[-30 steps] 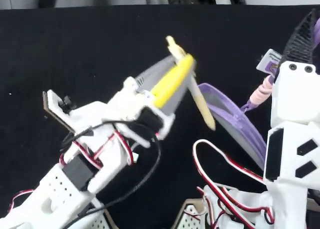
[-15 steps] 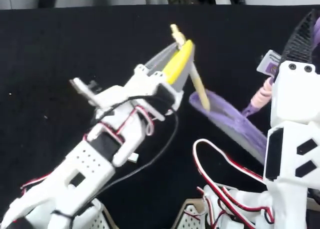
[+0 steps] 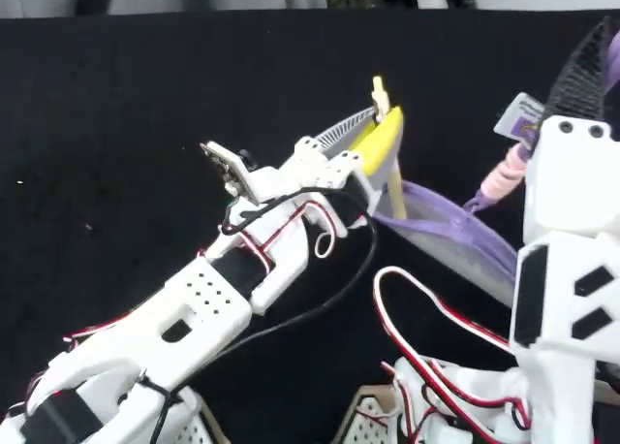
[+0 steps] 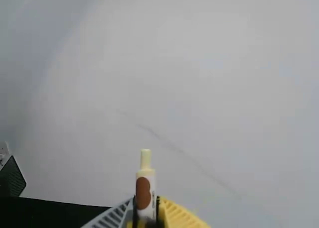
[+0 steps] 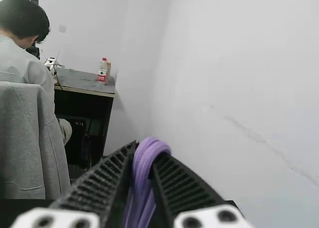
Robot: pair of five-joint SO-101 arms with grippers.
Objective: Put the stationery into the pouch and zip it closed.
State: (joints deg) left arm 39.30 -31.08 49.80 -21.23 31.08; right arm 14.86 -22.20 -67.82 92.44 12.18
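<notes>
Left hand [image 3: 378, 129] clamps the stiff, probably light cream pen [image 3: 395, 194]; right hand [image 5: 145, 161] pinches the limp purple cord loop of the pouch [image 3: 455, 233].

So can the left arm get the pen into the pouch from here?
Probably yes: the pen ends right at the pouch, which the right gripper holds up; nothing lies between. Mouth opening unclear.

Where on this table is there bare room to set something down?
Bare black table spreads left of the left arm and along the far edge. It is crowded at centre right: the left pincer holds the pen by the pouch, which the right pincer holds, with cables below.
</notes>
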